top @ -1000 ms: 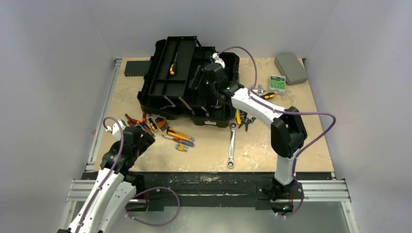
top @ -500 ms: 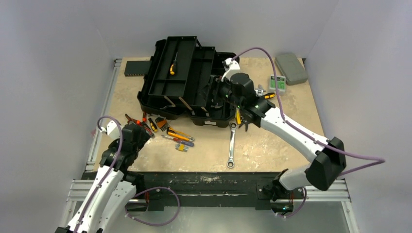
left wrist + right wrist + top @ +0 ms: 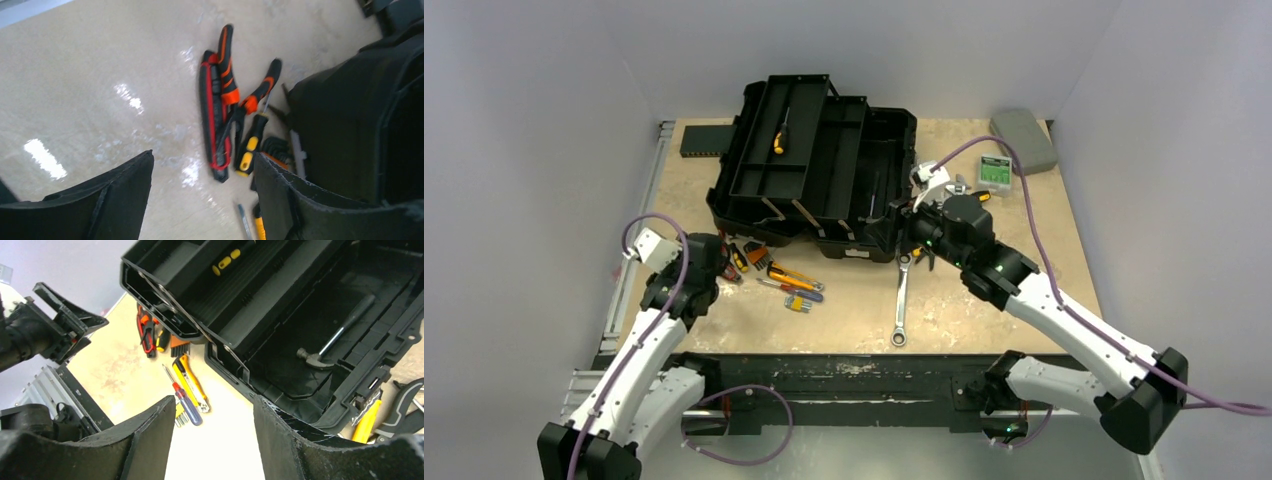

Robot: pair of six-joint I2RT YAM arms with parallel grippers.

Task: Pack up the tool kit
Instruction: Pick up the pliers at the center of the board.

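The black toolbox stands open at the back of the table, its trays folded out to the left. A yellow-handled screwdriver lies in the upper tray and a hammer lies in the bottom. Loose tools lie in front of it: red-and-black pliers, orange-handled pliers, a yellow utility knife and a ratchet wrench. My left gripper hovers open just short of the pliers. By the box's front right corner my right gripper is open and empty.
A flat grey case and a small green-and-white box sit at the back right. A flat black box lies at the back left. More tools lie right of the toolbox, under the right arm.
The right arm has drawn back out of the toolbox to its front right corner. The left gripper has shifted away from the table's near edge toward the pliers.
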